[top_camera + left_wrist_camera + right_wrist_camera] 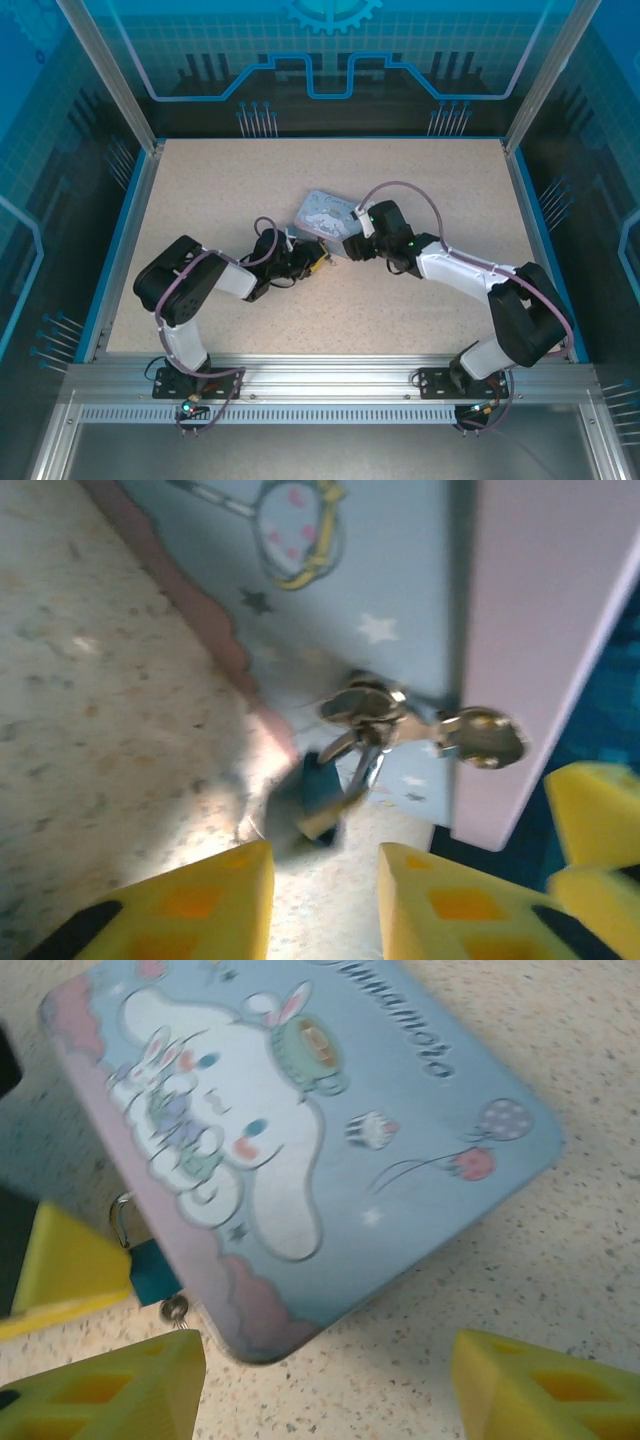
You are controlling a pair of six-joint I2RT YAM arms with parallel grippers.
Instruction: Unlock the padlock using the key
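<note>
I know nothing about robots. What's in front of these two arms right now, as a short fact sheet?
Box: pale blue rectangular cartoon tin on the speckled table
Lock: small dark padlock hooked on the tin's silver latch
Left gripper: open, empty, pointing at the padlock
Right gripper: open, empty, near the tin's corner
Key: too blurred to pick out
</note>
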